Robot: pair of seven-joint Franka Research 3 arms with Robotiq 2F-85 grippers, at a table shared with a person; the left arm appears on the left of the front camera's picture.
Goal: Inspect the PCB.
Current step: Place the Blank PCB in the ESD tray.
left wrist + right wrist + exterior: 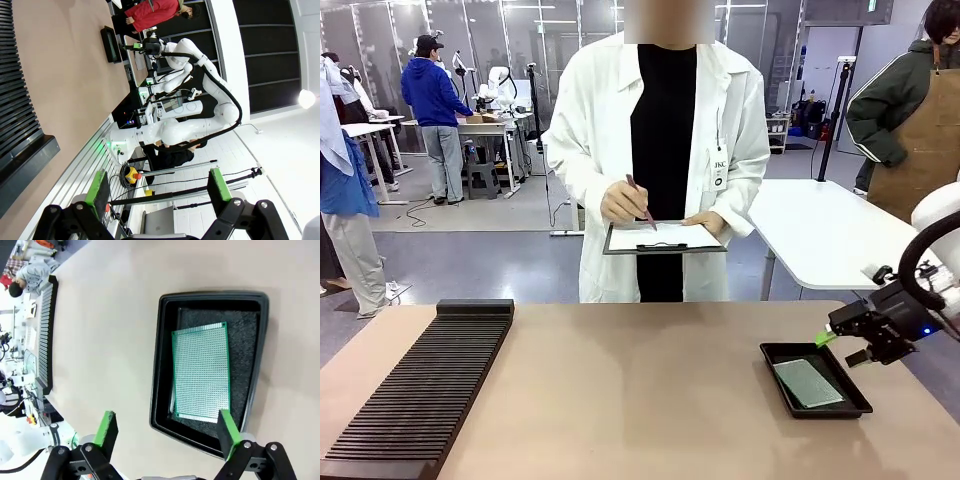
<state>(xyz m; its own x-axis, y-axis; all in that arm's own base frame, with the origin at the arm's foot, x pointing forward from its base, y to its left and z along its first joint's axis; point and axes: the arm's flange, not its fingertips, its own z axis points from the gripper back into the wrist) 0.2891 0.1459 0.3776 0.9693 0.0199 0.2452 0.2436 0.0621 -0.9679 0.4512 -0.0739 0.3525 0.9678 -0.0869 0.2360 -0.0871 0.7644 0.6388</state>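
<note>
One PCB (pixel 201 372) (unlabelled) in tray (pixel 165 305).

PCB (pixel 201 372) near corner hidden behind right gripper's green pad (pixel 225 432); slotted rack (pixel 415 395) cut off at btm edge.

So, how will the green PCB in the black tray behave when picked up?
The PCB looks thin and flat, so probably light and stiff. It lies flat on the tray's dark textured liner, so getting a finger under an edge may be awkward. It should not roll.
</note>
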